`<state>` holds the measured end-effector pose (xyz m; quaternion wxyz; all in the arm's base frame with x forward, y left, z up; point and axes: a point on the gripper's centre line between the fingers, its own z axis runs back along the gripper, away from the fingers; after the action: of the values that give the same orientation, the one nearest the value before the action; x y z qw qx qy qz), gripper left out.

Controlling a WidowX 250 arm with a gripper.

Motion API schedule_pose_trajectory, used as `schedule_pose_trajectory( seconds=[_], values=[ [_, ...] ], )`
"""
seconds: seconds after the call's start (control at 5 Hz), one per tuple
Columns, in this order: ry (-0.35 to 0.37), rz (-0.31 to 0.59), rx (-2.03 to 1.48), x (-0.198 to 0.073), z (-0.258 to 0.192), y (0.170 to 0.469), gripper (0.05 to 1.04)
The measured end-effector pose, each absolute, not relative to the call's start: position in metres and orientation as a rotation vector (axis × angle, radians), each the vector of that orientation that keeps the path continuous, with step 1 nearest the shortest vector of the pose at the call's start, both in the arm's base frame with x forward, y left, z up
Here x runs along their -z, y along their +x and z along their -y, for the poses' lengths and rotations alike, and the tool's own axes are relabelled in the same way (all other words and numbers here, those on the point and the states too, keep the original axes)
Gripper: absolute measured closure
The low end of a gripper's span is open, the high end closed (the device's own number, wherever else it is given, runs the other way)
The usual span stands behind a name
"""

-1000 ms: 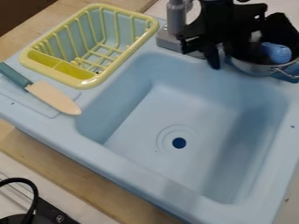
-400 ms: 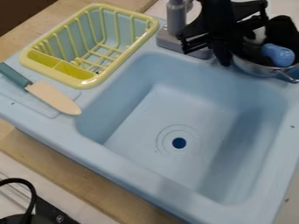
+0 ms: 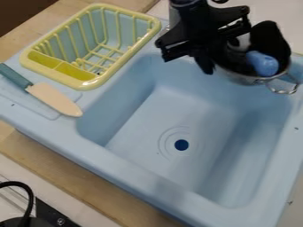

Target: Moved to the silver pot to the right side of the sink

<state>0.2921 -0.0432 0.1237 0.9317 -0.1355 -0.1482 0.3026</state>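
Taking the view as a dial, a black cable [image 3: 29, 199] curves between seven and eight o'clock over a pale surface [image 3: 7, 165]. Between ten and eleven lies a dark brown patch [image 3: 24, 13], bordered by wood [image 3: 24, 44]. The knife [image 3: 54, 98] lies on the sink's [image 3: 142, 176] left ledge, between nine and ten, handle toward ten. The yellow rack [image 3: 91, 84] stands at eleven. The drain [image 3: 181, 145] is just below the dial's centre. At one, the gripper [image 3: 216, 67] has its jaws closed on the pot [image 3: 239, 79], which hangs at two over the sink's back right, a blue thing [image 3: 262, 63] inside.
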Motion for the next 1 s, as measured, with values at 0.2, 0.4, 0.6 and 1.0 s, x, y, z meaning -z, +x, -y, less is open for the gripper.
schedule_pose_trajectory(
  seconds=[0.2,0.4,0.6,1.0],
  values=[
    [-0.264,0.296,-0.6,-0.123,0.041,0.275,1.025],
    [-0.251,0.246,-0.572,-0.112,0.041,0.253,1.025],
    [-0.23,0.25,-0.569,-0.114,0.043,0.236,1.025],
    [-0.189,0.251,-0.653,-0.097,0.03,0.209,1.025]
  ],
)
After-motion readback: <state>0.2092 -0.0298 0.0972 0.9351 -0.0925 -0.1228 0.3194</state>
